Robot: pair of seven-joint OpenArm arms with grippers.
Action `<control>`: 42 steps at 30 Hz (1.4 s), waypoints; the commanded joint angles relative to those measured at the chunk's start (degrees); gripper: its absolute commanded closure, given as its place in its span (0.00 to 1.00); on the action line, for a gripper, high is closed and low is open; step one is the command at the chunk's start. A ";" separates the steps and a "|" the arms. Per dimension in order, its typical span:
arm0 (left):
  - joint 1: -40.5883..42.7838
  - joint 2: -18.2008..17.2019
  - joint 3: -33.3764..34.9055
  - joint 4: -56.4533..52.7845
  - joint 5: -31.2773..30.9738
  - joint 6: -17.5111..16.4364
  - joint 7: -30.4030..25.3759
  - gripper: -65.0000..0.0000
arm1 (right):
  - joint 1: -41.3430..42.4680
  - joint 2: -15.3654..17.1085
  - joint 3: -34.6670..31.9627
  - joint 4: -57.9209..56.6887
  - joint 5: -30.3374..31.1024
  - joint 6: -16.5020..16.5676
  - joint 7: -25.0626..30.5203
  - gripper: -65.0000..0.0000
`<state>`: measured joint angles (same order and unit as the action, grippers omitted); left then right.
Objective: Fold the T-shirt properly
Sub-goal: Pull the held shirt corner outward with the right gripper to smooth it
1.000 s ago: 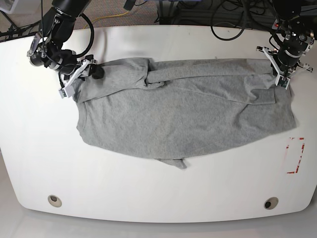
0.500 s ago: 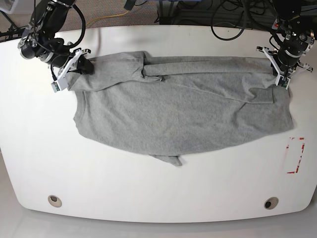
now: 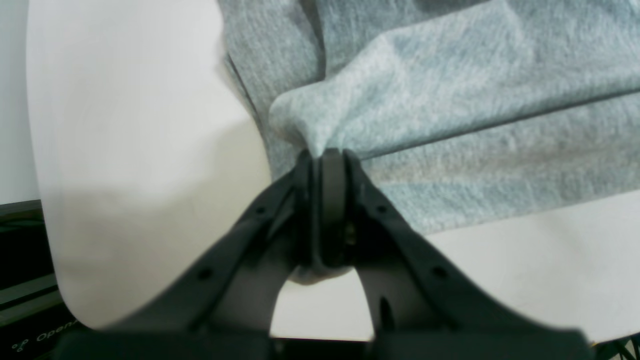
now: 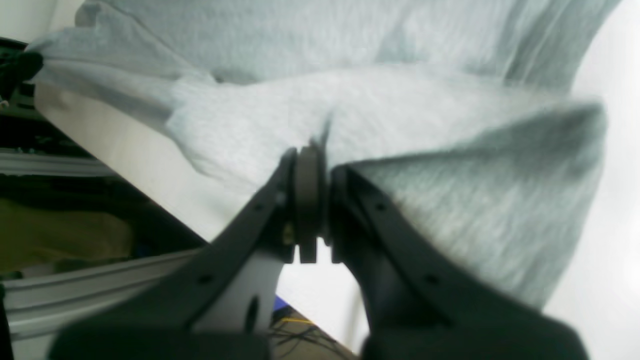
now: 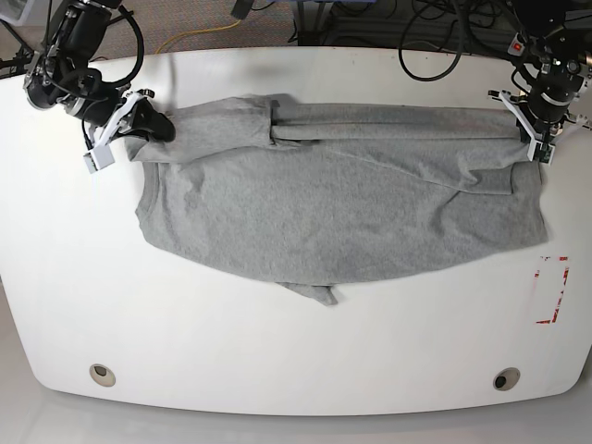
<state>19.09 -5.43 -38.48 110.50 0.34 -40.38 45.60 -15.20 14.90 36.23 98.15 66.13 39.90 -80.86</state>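
The grey T-shirt (image 5: 342, 203) lies spread across the white table (image 5: 296, 351), its far edge folded over and pulled taut between both arms; no lettering shows. At the shirt's far right corner, my left gripper (image 5: 533, 148) is shut on a pinch of the T-shirt (image 3: 450, 100); the wrist view shows the cloth bunched into the closed left gripper (image 3: 325, 155). My right gripper (image 5: 148, 125) is shut on the far left corner. In the right wrist view, folds of the T-shirt (image 4: 400, 115) run into the closed right gripper (image 4: 310, 150).
A red-outlined rectangle (image 5: 551, 289) is marked on the table at the right. Two round grommets (image 5: 103, 375) (image 5: 505, 378) sit near the front edge. Cables lie beyond the table's far edge.
My right gripper has shut on the shirt's far left corner and lifted it a little. The left gripper has shifted slightly right and back, still gripping.
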 commanded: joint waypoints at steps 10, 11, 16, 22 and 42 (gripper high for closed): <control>0.20 -0.68 -1.30 0.93 -0.03 0.38 -0.64 1.00 | -2.86 0.71 0.21 -1.84 1.61 0.10 0.99 0.37; 0.20 -0.68 -1.30 0.93 -0.03 0.38 -0.64 1.00 | -3.30 0.71 0.21 -1.84 1.61 0.10 0.99 0.33; 0.20 -0.68 -1.21 0.93 0.06 0.38 -0.64 1.00 | -6.91 0.62 0.21 -1.84 1.70 0.10 0.99 0.34; 0.20 -0.68 -1.21 0.93 0.06 0.38 -0.64 1.00 | -10.78 0.88 0.30 -1.84 1.17 0.10 1.52 0.38; 0.29 -0.68 -1.48 0.93 0.06 0.38 -0.64 1.00 | -8.05 -10.02 0.30 0.71 -15.62 0.10 3.01 0.39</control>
<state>19.35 -5.43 -39.40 110.50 0.56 -40.38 45.74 -22.94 4.73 36.42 98.30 51.70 40.10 -76.73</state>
